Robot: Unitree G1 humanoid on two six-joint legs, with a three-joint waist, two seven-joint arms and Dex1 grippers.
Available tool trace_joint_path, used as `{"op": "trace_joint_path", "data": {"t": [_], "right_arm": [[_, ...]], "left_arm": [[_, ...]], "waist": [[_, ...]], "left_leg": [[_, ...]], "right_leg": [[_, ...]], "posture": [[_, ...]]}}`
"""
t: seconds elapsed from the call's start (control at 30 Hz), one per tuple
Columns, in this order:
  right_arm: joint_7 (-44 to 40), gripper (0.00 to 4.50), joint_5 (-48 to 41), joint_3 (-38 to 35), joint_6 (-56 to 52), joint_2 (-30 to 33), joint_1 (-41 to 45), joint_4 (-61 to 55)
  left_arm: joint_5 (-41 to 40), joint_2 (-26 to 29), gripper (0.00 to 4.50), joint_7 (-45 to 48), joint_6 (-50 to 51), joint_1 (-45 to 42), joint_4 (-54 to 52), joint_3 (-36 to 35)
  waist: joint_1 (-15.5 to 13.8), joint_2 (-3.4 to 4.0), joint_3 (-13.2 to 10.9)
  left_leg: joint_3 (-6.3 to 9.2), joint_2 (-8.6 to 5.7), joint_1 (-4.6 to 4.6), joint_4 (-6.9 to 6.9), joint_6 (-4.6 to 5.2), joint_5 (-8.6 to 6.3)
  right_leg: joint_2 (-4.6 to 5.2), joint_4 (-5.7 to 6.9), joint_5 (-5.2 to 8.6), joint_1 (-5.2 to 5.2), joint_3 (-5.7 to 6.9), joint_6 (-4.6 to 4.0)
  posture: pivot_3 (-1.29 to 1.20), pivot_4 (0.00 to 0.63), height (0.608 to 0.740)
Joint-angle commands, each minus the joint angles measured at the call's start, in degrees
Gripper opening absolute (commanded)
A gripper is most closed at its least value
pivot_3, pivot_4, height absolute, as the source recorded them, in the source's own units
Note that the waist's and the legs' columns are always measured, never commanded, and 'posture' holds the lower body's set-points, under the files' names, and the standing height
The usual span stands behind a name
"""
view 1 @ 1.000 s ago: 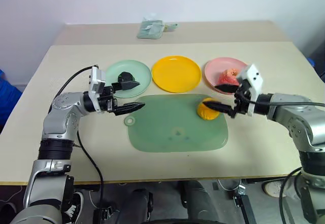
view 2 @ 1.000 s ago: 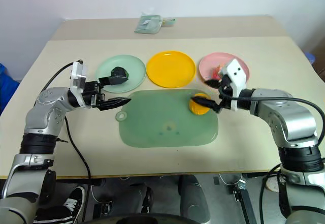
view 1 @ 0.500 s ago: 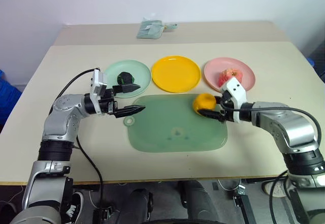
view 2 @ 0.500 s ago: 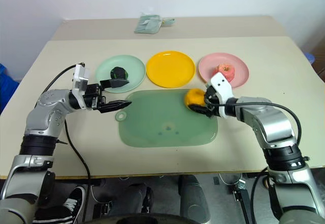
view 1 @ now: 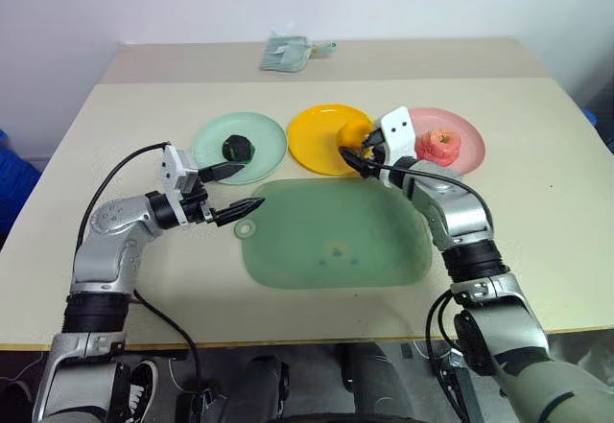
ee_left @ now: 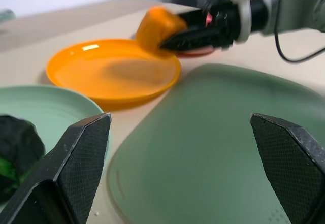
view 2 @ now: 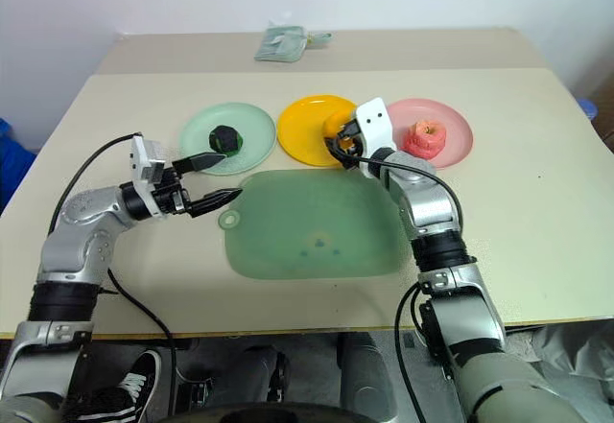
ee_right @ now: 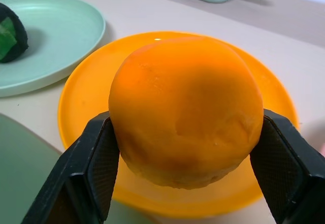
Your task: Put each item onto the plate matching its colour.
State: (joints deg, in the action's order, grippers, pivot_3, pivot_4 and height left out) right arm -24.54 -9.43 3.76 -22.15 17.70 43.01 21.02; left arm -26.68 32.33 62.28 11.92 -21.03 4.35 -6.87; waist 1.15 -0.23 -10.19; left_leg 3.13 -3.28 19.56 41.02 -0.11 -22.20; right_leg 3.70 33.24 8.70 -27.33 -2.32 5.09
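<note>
Closest to me is the green mat (view 1: 336, 236) on the table (view 1: 537, 241). My left end effector (view 1: 242, 186) hangs by the mat's edge, wide open and holding nothing. My right end effector (view 1: 353, 154) is closed on the orange (view 1: 351, 133), holding it just above the yellow plate (view 1: 321, 140) so I can drop it there. The dark ball (view 1: 236, 146) sits on the green plate (view 1: 264, 130). The red fruit (view 1: 439, 143) sits on the pink plate (view 1: 468, 141). Far back lies a plastic bag (view 1: 286, 54). I see no writing.
</note>
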Motion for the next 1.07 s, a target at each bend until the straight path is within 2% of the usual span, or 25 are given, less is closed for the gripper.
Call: {"op": "trace_joint_path", "data": {"t": [0.03,0.07,0.1,0.13,0.27,0.4,0.57,0.7,0.83,0.93,1.0,1.07], "right_arm": [[-2.8,3.53,-1.1,-2.6,2.6,0.9,3.4,1.9],[-3.5,4.06,-1.5,-3.2,2.7,1.2,3.9,2.9],[-3.6,4.38,-1.3,-3.5,3.5,1.3,4.4,3.8],[-3.7,4.49,-1.2,-3.9,4.1,1.6,4.9,4.5],[-4.3,4.49,-2.3,-6.8,4.5,2.6,6.0,5.0],[-8.3,4.49,-4.9,-10.0,4.1,6.3,3.2,0.0],[-17.5,4.49,-13.8,-15.8,-0.3,14.2,-11.2,-20.3],[-20.8,4.49,-17.2,-20.8,-3.8,21.2,-27.4,-36.9],[-23.2,4.49,-20.2,-27.1,-5.9,24.5,-43.6,-49.3],[-22.3,4.49,-20.6,-30.4,-5.7,25.1,-48.8,-52.9],[-21.2,4.49,-20.0,-31.6,-5.6,25.4,-49.4,-53.3],[-21.0,4.49,-20.1,-31.9,-5.9,25.9,-49.2,-53.2]], "left_arm": [[-1.8,0.5,4.5,-1.8,0.7,2.0,-5.4,-2.0],[-1.7,0.4,4.5,-2.4,0.9,2.6,-6.3,-2.0],[-1.9,0.5,4.5,-2.5,1.0,3.2,-7.0,-2.2],[-2.2,0.4,4.5,-2.9,1.4,3.6,-7.9,-2.2],[-3.0,0.4,4.5,-3.2,1.9,4.3,-8.8,-2.2],[-3.1,-1.2,4.5,-2.3,1.4,2.9,-7.6,-0.3],[-1.7,-4.6,4.5,1.7,-0.4,-2.1,-1.5,3.7],[-0.2,-6.5,4.5,6.6,-3.5,-7.5,7.4,6.2],[1.3,-7.1,4.5,11.1,-7.0,-11.2,14.9,7.4],[1.6,-7.4,4.5,12.6,-8.4,-13.4,18.7,7.1],[2.0,-7.9,4.5,13.2,-9.4,-15.0,21.0,7.1],[2.1,-8.5,4.5,13.7,-10.3,-16.5,23.0,6.8]], "waist": [[0.0,0.0,0.0],[0.0,0.0,0.0],[0.0,0.0,0.0],[0.0,0.0,0.0],[0.0,0.0,0.0],[-0.1,0.01,0.0],[-0.6,0.01,0.0],[-0.7,0.02,0.0],[-0.1,0.03,0.0],[-0.1,-0.01,0.0],[-0.3,-0.02,0.0],[-0.4,-0.03,0.0]], "left_leg": [[0.0,0.0,-0.02,0.0,0.0,0.0],[0.01,0.01,-0.02,0.0,-0.01,0.0],[0.02,0.02,-0.04,0.0,-0.02,0.01],[0.02,0.02,-0.07,0.0,-0.03,0.02],[0.02,0.04,-0.11,0.0,-0.04,0.02],[0.01,0.03,-0.1,0.0,-0.04,0.02],[0.13,-0.01,-0.08,0.01,0.08,-0.05],[0.08,-0.03,-0.09,0.01,0.12,-0.07],[-0.08,0.02,-0.34,0.02,0.45,-0.25],[-0.11,0.07,-0.84,0.02,0.46,-0.26],[-0.13,0.1,-1.24,-0.01,0.48,-0.26],[-0.12,0.09,-1.27,0.0,0.48,-0.26]], "right_leg": [[-0.01,0.01,0.0,0.01,0.0,0.0],[-0.02,0.01,0.0,0.01,0.01,0.0],[-0.03,0.02,0.0,0.03,0.02,0.0],[-0.03,0.03,0.0,0.06,0.01,0.0],[-0.04,0.08,0.0,0.08,0.01,0.0],[-0.04,0.08,0.0,0.08,0.01,0.0],[-0.03,-0.08,0.01,0.23,0.1,-0.01],[0.0,-0.1,0.01,0.27,0.09,-0.01],[-0.11,-0.07,0.0,0.44,0.0,0.01],[-0.17,-0.12,0.01,0.78,-0.03,0.03],[-0.17,-0.12,0.03,1.19,-0.07,0.05],[-0.16,-0.14,0.04,1.27,-0.07,0.06]], "posture": [[0.0,0.15,0.74],[0.0,0.15,0.74],[0.0,0.15,0.74],[0.0,0.15,0.74],[0.0,0.15,0.74],[0.0,0.15,0.74],[0.0,0.15,0.74],[0.0,0.15,0.74],[0.0,0.15,0.74],[0.0,0.15,0.74],[0.0,0.15,0.74],[0.0,0.15,0.74]]}}
